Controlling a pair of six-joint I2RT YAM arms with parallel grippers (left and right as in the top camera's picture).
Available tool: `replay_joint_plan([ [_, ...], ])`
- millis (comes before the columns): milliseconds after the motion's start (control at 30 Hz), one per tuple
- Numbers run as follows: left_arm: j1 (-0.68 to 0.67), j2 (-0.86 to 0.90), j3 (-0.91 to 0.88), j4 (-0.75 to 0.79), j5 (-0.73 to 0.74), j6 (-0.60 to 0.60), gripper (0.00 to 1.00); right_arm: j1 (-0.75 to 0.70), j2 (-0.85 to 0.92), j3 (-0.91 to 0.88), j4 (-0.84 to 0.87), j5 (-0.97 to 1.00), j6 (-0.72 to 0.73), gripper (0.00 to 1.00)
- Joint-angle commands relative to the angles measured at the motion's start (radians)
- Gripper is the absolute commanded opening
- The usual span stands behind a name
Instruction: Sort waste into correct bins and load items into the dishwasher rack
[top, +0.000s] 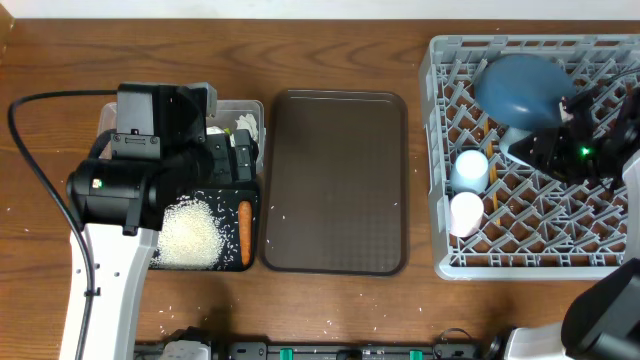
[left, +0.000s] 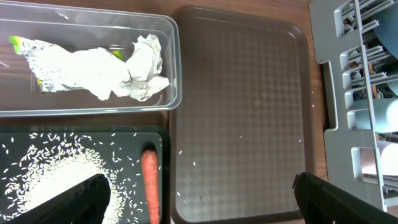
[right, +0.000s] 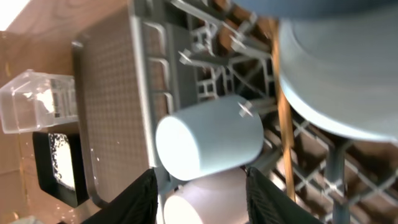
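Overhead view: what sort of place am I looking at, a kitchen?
Probably a mock dish-clearing station, not a real kitchen: a wooden table carrying a large grey plastic dishwasher rack, a dark brown serving tray, and a shallow black tray of loose white rice.

1. From overhead, the left arm (top: 130, 190) covers most of the clear tub (top: 247, 108). You see only a bit of white tissue (top: 243, 125).
2. It hides part of the black tray (top: 228, 250) too.
3. The grey rack (top: 440, 150) runs off the right edge.
4. In the left wrist view, the carrot (left: 149, 183) is cut off at the bottom.
5. In the right wrist view, the pink cup (right: 208, 199) is cut off at the bottom. The light blue bowl (right: 342, 68) is blurry, runs off the right edge, and hides part of a chopstick (right: 285, 143).
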Motion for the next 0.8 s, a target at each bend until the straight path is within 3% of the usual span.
replay_joint_plan([
  [0, 0.005, 0.001, 0.002, -0.001, -0.01, -0.002, 0.97, 0.014, -0.058, 0.003, 0.037, -0.068, -0.047, 0.49],
  [267, 0.005, 0.001, 0.002, -0.001, -0.01, -0.002, 0.96, 0.018, -0.064, 0.002, 0.185, 0.104, 0.029, 0.56],
  [433, 0.005, 0.001, 0.002, -0.001, -0.01, -0.002, 0.97, 0.087, -0.087, 0.002, 0.161, 0.002, -0.04, 0.73],
  [600, 0.005, 0.001, 0.002, -0.001, -0.01, -0.002, 0.97, 0.259, -0.156, 0.002, 0.154, 0.338, -0.015, 0.82],
  [633, 0.005, 0.001, 0.002, -0.001, -0.01, -0.002, 0.96, 0.295, -0.164, 0.002, 0.158, 0.417, 0.005, 0.99],
  [767, 0.005, 0.001, 0.002, -0.001, -0.01, -0.002, 0.96, 0.388, -0.17, 0.002, 0.156, 0.552, 0.014, 0.98],
])
